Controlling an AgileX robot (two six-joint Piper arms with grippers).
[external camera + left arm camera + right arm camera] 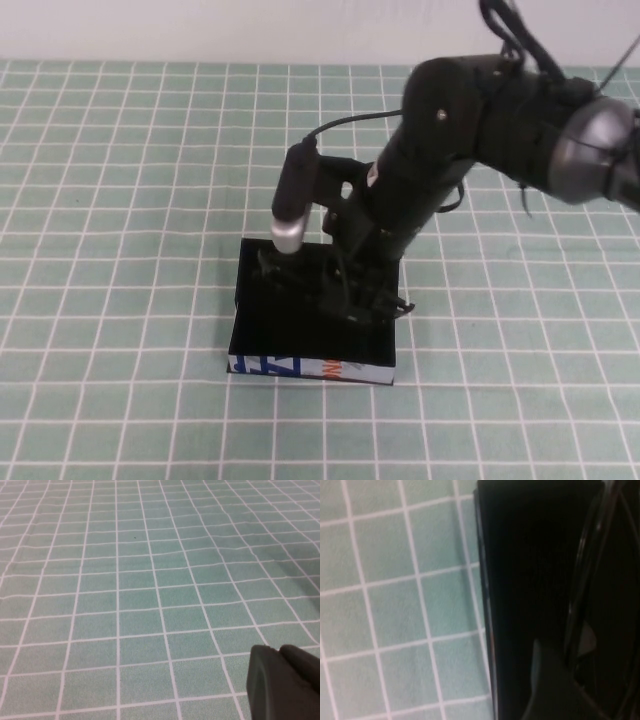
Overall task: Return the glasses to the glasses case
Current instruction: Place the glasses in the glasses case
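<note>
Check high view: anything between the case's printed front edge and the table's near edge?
Nothing: in the high view only bare green checked cloth lies in front of the case. The right gripper is above the case; the left gripper is parked elsewhere.

Black glasses case [300, 335], white front edge, blue-orange print; green tablecloth [120, 200], white grid.

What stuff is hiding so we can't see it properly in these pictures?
- The glasses: high view, black on the glasses case's black lining, part covered by the right gripper above the case.
- Whether the right gripper grips the glasses: right wrist view too dark and blurred.
- The left gripper: left wrist view, cut off by the edge; only checked cloth beyond.
</note>
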